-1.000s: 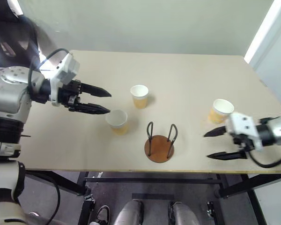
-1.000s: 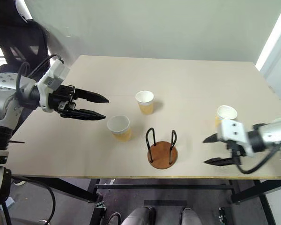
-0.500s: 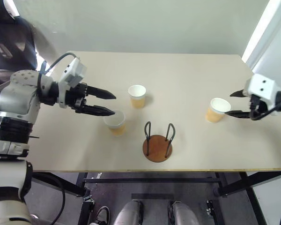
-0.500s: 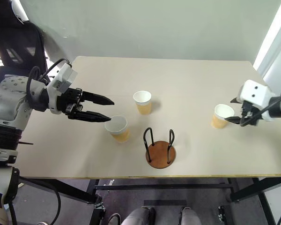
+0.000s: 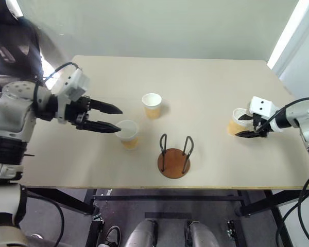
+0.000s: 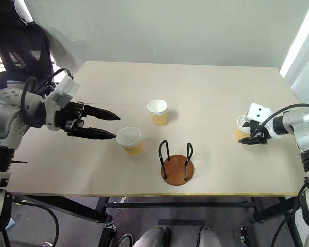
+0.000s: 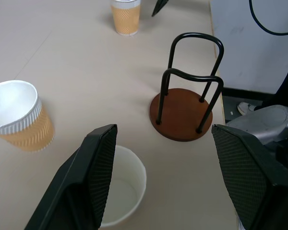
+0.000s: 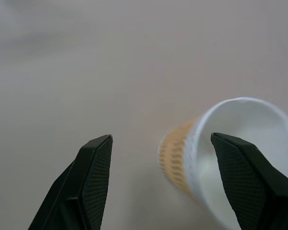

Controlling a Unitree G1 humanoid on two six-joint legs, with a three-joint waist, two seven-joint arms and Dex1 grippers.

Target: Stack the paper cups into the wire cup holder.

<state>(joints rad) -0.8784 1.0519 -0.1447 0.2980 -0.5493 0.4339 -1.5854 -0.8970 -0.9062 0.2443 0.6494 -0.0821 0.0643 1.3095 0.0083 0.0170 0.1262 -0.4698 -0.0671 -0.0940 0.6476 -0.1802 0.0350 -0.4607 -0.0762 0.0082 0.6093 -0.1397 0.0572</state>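
Looking down at the beige table [image 5: 206,82], the wire cup holder [image 5: 174,156] sits near the front edge, roughly in the middle, with its two dark loops standing up from the round brown base and nothing in it yet. All three paper cups are upright on the tabletop.

The middle cup [image 5: 152,105] stands by itself a bit behind the holder, nothing near it. The left cup [image 5: 127,133] is just to the left of the holder, and the left gripper [image 5: 109,118] points at it from the left with its fingers spread wide. One fingertip [image 5: 111,127] is right at the cup's rim (can't tell if it actually touches), while the other finger pokes out further back, past the cup. In the left wrist view that same cup sits low beside one finger, with the holder just beyond it.

Over on the right side, the right cup [image 6: 242,128] stands well away from the holder. The right gripper [image 6: 247,131] is right up against it with its fingers wide apart; the right wrist view shows one finger over the cup's open mouth, with only the cup's near side between the two fingers, and it looks like neither is pressing on it.
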